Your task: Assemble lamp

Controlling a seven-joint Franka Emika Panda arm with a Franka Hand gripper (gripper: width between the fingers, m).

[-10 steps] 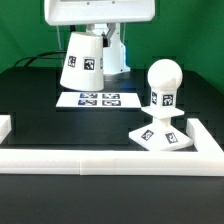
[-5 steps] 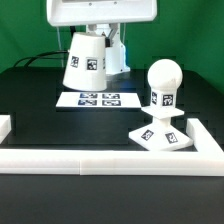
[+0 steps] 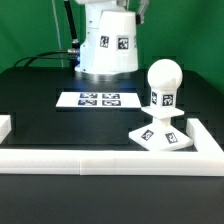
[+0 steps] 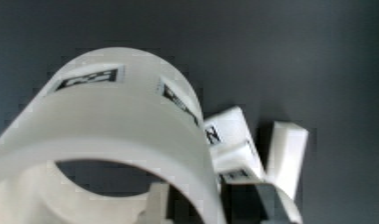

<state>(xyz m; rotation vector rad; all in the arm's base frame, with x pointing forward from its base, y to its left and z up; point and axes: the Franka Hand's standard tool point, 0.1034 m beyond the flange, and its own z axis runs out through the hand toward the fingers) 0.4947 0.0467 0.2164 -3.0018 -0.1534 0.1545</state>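
Note:
The tapered white lamp shade [image 3: 109, 46] hangs in the air at the top middle of the exterior view, roughly upright, its tags facing the camera. My gripper [image 3: 108, 6] is shut on the shade's upper end and is mostly cut off by the picture's top edge. In the wrist view the shade [image 4: 115, 120] fills the left half of the frame, and its wall sits between the dark fingers [image 4: 260, 205]. The round bulb [image 3: 163, 79] stands upright on the blocky base [image 3: 162, 136] at the exterior view's right, apart from the shade.
The marker board [image 3: 98, 99] lies flat on the black table below the shade. A long white rail [image 3: 100, 160] runs along the front, with side rails running back at the left [image 3: 5, 127] and right [image 3: 205, 135]. Cables lie at the back left.
The shade, held by my gripper, has risen and moved toward the exterior view's right, from above the marker board's left part to the top middle. The bulb and base have not moved.

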